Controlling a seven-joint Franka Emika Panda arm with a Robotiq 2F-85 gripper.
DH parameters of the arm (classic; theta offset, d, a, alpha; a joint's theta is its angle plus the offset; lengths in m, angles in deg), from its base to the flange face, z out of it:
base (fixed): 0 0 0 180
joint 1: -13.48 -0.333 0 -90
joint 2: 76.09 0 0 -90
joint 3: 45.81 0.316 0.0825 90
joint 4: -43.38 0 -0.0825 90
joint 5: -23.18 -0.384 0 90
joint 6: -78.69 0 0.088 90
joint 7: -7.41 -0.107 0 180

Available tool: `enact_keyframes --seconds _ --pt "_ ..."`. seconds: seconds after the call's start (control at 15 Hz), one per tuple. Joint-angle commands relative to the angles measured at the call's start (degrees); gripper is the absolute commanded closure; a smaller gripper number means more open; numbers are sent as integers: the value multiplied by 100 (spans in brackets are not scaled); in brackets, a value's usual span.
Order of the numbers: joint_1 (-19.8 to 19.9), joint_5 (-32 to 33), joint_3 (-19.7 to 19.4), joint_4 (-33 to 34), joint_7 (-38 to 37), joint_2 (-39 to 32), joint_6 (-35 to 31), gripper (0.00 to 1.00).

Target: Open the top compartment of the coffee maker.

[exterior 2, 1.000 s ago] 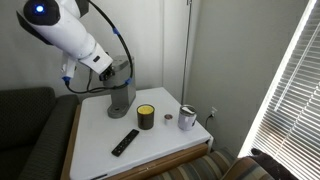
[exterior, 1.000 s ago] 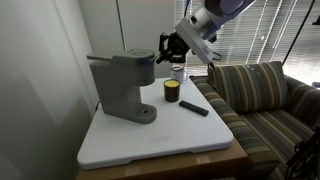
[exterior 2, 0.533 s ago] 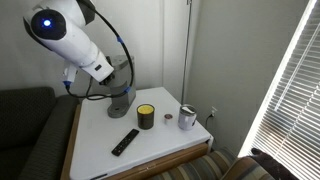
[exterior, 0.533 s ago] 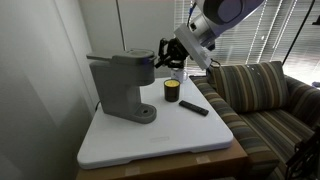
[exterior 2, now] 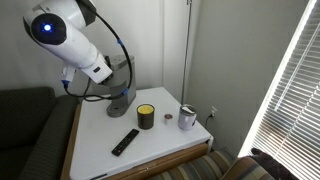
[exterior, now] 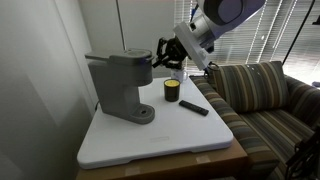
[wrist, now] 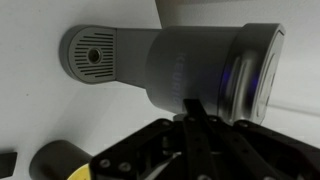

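Observation:
The grey coffee maker (exterior: 113, 92) stands at the back left of the white table in an exterior view. Its rounded top compartment (exterior: 120, 63) lies down, closed. My gripper (exterior: 156, 58) is shut, with its fingertips at the front edge of that lid. In the wrist view the shut fingers (wrist: 192, 104) touch the front of the top compartment (wrist: 190, 58) from above, and the round drip base (wrist: 92, 55) shows to the left. In an exterior view my arm hides part of the coffee maker (exterior 2: 120, 98); its top, side and base show.
A yellow-and-black can (exterior: 172, 90) (exterior 2: 146, 117) stands just in front of the machine. A black remote (exterior: 193, 107) (exterior 2: 125, 142) lies beside it. A silver cup (exterior 2: 187, 119) stands near the table (exterior: 160, 140) edge. A striped sofa (exterior: 265, 95) adjoins the table.
My gripper has moved slightly left and now presses against the front of the machine's head. The head's outline sits a touch further left than before.

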Motion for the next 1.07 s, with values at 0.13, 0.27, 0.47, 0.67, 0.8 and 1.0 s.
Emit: enact_keyframes --seconds 0.13,0.27,0.47,0.67,0.8,1.0 --pt "10 -135 -4 -200 127 393 168 100" --pt "7 -70 15 -259 60 510 145 100" --pt "8 -32 32 -324 16 675 170 100" --pt "-1 -30 46 -354 15 847 199 100" --pt "-20 -5 56 -361 7 956 204 100" --pt "-32 31 75 -373 -2 1052 210 100"
